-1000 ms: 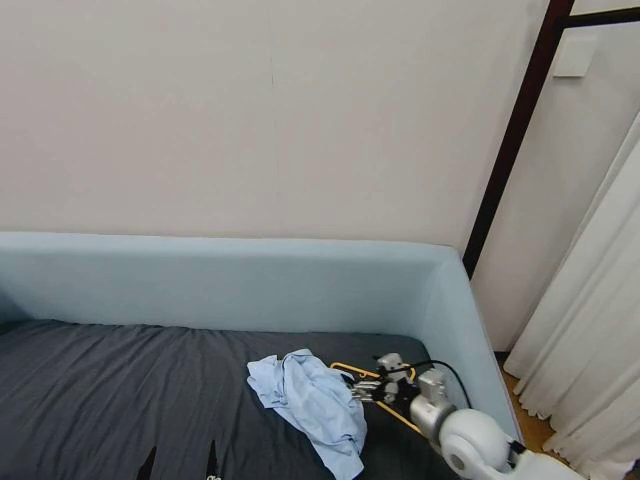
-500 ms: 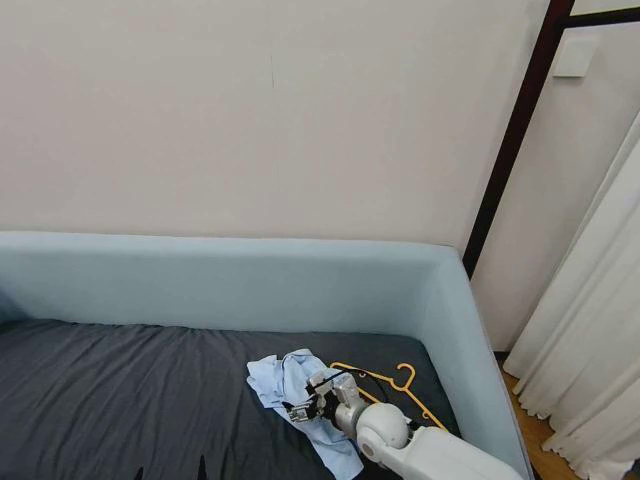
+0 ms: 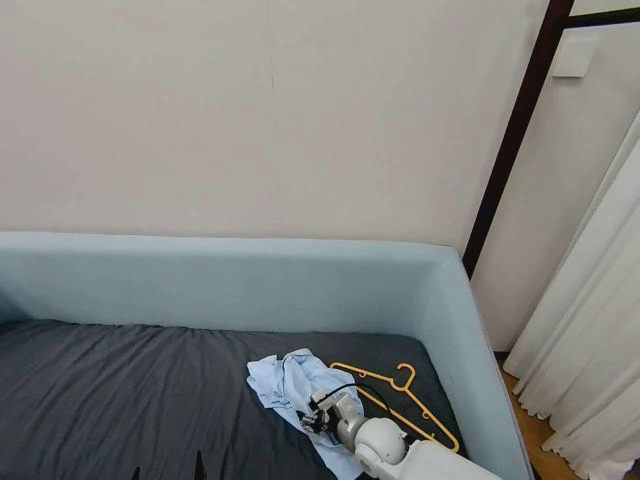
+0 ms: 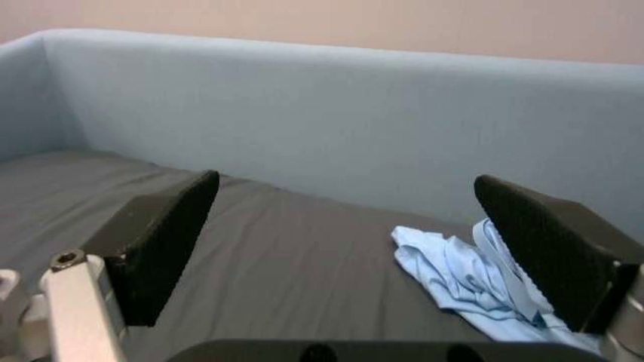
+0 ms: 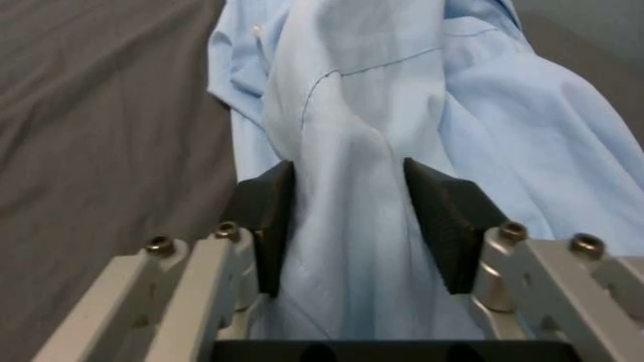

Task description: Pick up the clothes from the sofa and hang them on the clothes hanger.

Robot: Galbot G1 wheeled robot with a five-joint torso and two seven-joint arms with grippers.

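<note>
The blue shirt [image 3: 293, 390] lies crumpled on the sofa [image 3: 120, 400] seat, just beside the yellow hanger [image 3: 402, 394]. The right pincer [image 5: 351, 226] is down on the shirt, on its side away from the hanger, jaws apart and straddling a raised fold. A good grasp likely means closing fully on that ridge, catching several layers before lifting. The left pincer [image 4: 348, 188] hangs wide open, well apart from the hanger.
</note>
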